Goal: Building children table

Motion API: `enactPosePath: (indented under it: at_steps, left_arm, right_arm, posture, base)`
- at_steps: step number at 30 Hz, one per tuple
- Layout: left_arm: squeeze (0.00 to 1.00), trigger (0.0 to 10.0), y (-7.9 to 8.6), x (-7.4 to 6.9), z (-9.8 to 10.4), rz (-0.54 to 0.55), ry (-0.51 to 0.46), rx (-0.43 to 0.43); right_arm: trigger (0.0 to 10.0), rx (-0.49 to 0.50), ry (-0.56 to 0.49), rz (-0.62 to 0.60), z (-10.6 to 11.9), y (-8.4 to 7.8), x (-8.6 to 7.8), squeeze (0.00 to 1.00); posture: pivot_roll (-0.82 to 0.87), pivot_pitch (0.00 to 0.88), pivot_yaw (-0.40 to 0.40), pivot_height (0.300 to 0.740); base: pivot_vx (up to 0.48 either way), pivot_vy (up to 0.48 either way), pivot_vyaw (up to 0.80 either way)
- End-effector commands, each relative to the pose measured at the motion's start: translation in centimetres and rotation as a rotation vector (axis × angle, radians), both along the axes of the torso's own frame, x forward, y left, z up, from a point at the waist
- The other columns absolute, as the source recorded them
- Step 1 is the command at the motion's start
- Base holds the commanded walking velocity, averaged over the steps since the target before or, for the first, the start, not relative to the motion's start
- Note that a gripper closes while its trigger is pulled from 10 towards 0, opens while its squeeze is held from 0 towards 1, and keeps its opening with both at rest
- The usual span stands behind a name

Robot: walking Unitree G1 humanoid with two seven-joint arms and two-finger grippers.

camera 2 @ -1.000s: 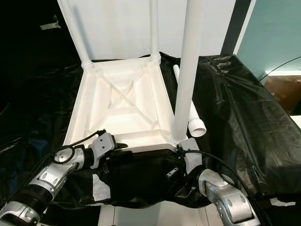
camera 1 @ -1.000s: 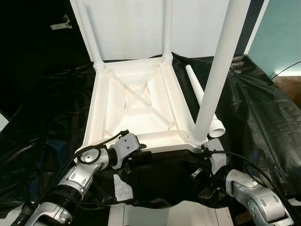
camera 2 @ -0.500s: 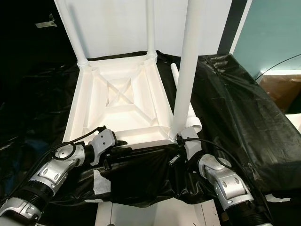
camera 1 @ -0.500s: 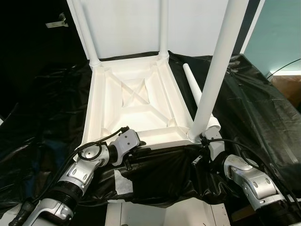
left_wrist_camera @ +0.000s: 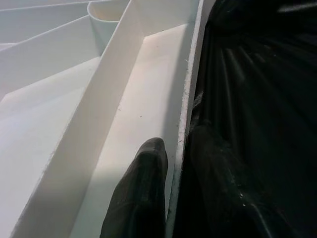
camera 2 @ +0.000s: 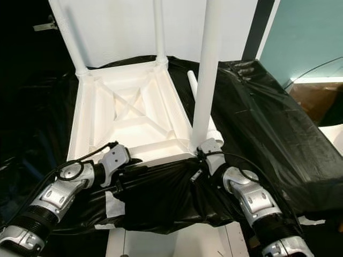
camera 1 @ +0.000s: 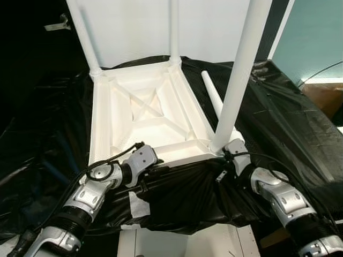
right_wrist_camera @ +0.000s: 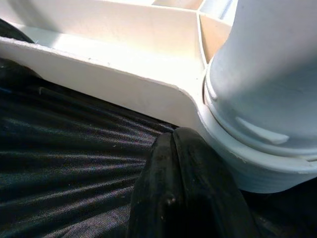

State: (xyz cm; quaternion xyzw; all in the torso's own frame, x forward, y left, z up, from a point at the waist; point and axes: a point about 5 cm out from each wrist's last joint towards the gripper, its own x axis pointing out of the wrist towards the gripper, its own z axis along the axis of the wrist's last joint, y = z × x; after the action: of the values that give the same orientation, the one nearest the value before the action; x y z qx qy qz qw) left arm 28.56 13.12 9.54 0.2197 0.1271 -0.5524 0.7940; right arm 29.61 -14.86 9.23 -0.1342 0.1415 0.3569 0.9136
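At the table [camera 1: 144,115] near rim, left gripper [left_wrist_camera: 171,193] jaws astride it, right gripper [right_wrist_camera: 173,198] jaws together

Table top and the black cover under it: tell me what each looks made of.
Table top: likely moulded plastic, matte white, judging by its ribbed underside and thin cast walls. Black cover: apparently thin plastic sheeting, glossy, since it wrinkles and catches highlights.

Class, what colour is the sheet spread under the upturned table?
Black, a glossy plastic sheet; clearest in the left eye view.
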Motion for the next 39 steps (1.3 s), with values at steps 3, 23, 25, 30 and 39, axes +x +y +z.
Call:
enactPosePath:
  at_steps: [3,23,25,30,39]
  left_arm:
    - [0.0,8.4,0.0,-4.5,-4.2,-0.23,0.284,0.102]
    - [1.0,10.0,-1.4,-2.8,-1.4,-0.191,0.155,-0.115]
    - [1.0,10.0,-1.5,-2.7,-1.1,-0.185,0.145,-0.145]
    - [0.0,10.0,-1.7,-2.7,-0.4,-0.181,0.135,-0.189]
    - [0.0,10.0,-1.7,-2.1,2.6,-0.212,0.098,-0.388]
  right_arm:
    - [10.0,-0.084,-0.094,-0.266,1.3,-3.7,2.2,0.0]
    - [10.0,0.036,-0.152,-0.335,1.9,0.3,2.0,0.0]
    - [10.0,0.051,-0.149,-0.33,1.9,0.7,1.7,0.0]
    - [10.0,0.069,-0.141,-0.329,1.7,1.1,1.3,0.0]
    - [10.0,0.097,-0.134,-0.346,1.6,1.9,0.2,0.0]
  posture:
    - [-0.01,0.031,0.015,0.74]
    - [-0.03,0.037,0.017,0.74]
    - [-0.04,0.038,0.017,0.74]
    - [-0.05,0.039,0.019,0.74]
    - [-0.06,0.04,0.028,0.74]
  base:
    - [0.0,0.0,0.0]
    - [0.0,0.0,0.0]
    - [0.0,0.0,0.0]
    - [0.0,0.0,0.0]
    - [0.0,0.0,0.0]
